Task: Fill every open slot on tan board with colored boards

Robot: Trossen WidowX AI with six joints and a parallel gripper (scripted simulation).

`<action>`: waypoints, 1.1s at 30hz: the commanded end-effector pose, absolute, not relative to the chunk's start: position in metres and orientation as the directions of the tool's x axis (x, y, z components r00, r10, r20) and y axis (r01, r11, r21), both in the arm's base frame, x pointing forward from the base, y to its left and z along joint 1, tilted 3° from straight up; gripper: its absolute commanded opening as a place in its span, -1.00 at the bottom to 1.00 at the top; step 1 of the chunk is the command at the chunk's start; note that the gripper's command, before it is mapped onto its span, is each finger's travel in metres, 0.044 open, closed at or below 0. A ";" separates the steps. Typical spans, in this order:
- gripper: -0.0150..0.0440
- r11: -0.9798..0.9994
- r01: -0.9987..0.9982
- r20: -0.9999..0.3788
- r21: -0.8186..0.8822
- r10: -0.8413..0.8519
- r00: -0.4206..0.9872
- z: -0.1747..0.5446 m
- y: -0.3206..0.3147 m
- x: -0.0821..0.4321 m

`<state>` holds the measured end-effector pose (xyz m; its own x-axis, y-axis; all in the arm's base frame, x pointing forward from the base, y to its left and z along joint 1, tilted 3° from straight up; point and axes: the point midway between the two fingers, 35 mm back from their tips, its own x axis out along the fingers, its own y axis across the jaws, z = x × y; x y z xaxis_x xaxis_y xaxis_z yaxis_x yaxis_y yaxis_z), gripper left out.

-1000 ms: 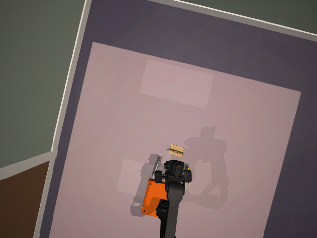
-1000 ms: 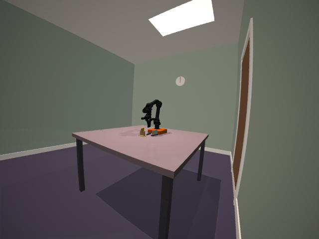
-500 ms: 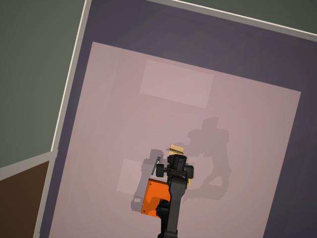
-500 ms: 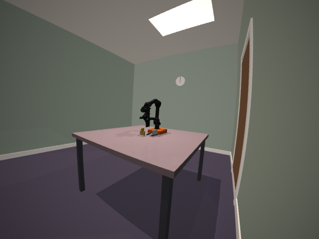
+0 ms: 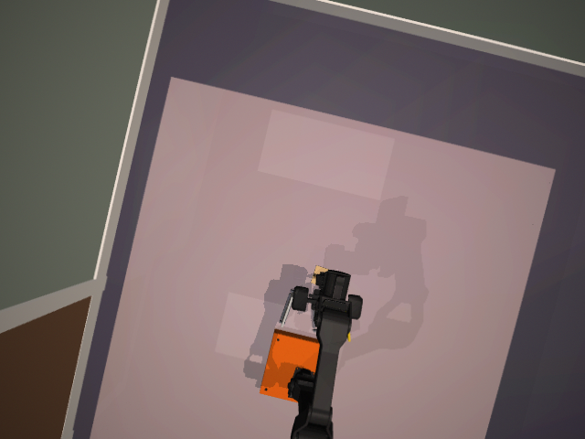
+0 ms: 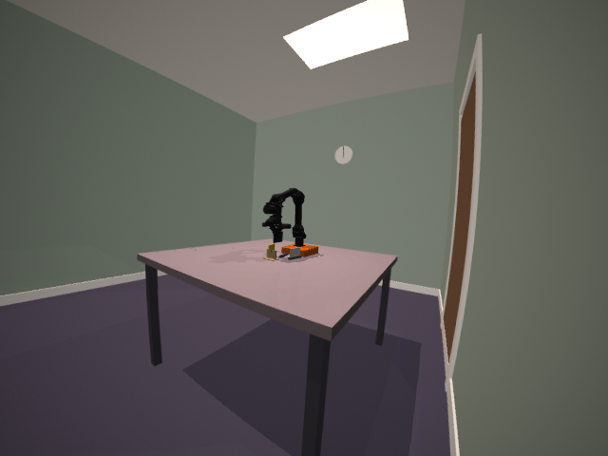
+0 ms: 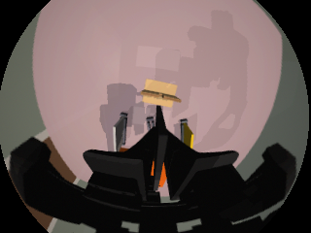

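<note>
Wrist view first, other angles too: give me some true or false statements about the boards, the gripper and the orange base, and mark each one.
1. The yellow board is right of the pale board in the wrist view. True.
2. The gripper is empty. False: it is shut on a thin dark board.
3. The tan board lies flat. False: it stands upright.
4. The arm rises from the orange base. True.
5. The pale board lies on the orange base. False: it stands beside it.
</note>
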<state>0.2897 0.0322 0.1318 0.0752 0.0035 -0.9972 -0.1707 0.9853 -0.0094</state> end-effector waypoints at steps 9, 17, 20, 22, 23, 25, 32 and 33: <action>-0.49 0.996 -0.089 -0.997 -0.001 0.006 0.079 0.133 0.032 0.320; -0.49 0.999 -0.033 -0.997 0.003 0.006 0.080 0.132 0.031 0.340; -0.49 1.000 -0.018 -0.997 0.005 0.006 0.081 0.131 0.031 0.346; -0.49 1.000 -0.017 -0.997 0.005 0.006 0.081 0.131 0.031 0.346; -0.49 1.000 -0.017 -0.997 0.005 0.006 0.081 0.129 0.031 0.346; -0.49 1.000 -0.017 -0.997 0.005 0.006 0.081 0.125 0.031 0.347; -0.49 1.000 -0.017 -0.997 0.005 0.006 0.081 0.111 0.031 0.348; -0.49 1.000 -0.017 -0.997 0.005 0.006 0.081 0.110 0.031 0.348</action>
